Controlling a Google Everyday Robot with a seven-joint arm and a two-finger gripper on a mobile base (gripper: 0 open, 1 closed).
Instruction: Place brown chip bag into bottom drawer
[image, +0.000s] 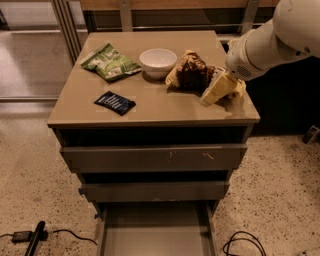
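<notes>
Camera view: gripper (223, 89) at the right end of the brown chip bag (189, 74), which lies on the cabinet top (160, 107) just right of the white bowl (158, 62). Whether the gripper is closed on the bag I cannot tell. To do this grasp well, I judge I should take a firm hold of the crumpled foil near its end and lift it clear of the bowl. I would then carry it forward and down to the bottom drawer (155, 232), pulled out below. Bag: dark brown, crinkled, yellowish at the ends; probably light, slippery and easily deformed.
</notes>
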